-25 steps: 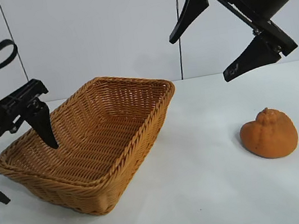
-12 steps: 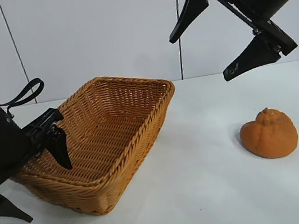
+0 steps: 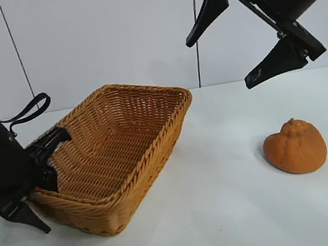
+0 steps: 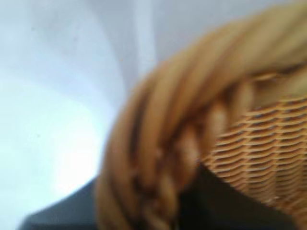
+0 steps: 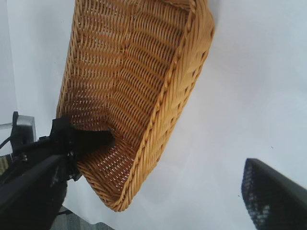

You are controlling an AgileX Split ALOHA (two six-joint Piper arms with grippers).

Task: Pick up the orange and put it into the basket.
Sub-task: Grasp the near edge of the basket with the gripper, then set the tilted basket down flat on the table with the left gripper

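1. Where the white table point(image 3: 228, 212) meets the pale panelled wall point(image 3: 107, 38), we see a plain, evenly lit scene, with dark seams running down the wall.
2. We find the orange point(image 3: 295, 146) on the table's right side, well apart from the basket point(image 3: 124, 148); it is dull orange and matte, squat, with a knobby bump on top.
3. The basket sits left of centre, golden-tan wicker with sloping sides and a braided rim, and nothing lies inside it.
4. We see the left gripper point(image 3: 32, 189) low at the basket's left end, closing and astride the rim: one finger point(image 3: 51, 142) reaches inside over the weave and the other finger point(image 3: 32, 218) points down outside, by the table.
5. In the left wrist view the braided rim point(image 4: 163, 143) fills the picture close up; we cannot tell whether the fingers touch it.
6. The right gripper point(image 3: 235, 40) hangs high at upper right, above the table between basket and orange, its two fingers held wide apart and holding nothing.
7. We note bare table all around the orange, and open tabletop between the orange and the basket's right wall.
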